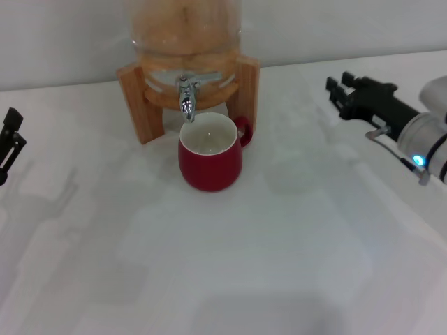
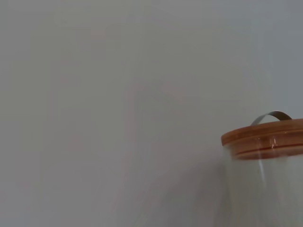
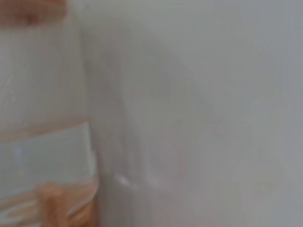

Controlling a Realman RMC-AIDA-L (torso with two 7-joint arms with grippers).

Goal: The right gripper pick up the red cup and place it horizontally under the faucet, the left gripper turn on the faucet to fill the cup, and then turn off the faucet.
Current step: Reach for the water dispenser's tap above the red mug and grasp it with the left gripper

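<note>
While the red cup (image 1: 209,159) is sitting upright on the table (image 1: 279,265) under the faucet (image 1: 187,98) | right hand (image 1: 343,89) is hanging released, well apart; left hand (image 1: 8,139) is idling at the edge, grip unclear | next: left hand reaching for the lever

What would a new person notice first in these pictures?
First the red cup, standing upright on the white table directly under the faucet of the clear dispenser on its wooden stand. Then the right gripper at the right, apart from the cup, and the left gripper at the left edge.
</note>
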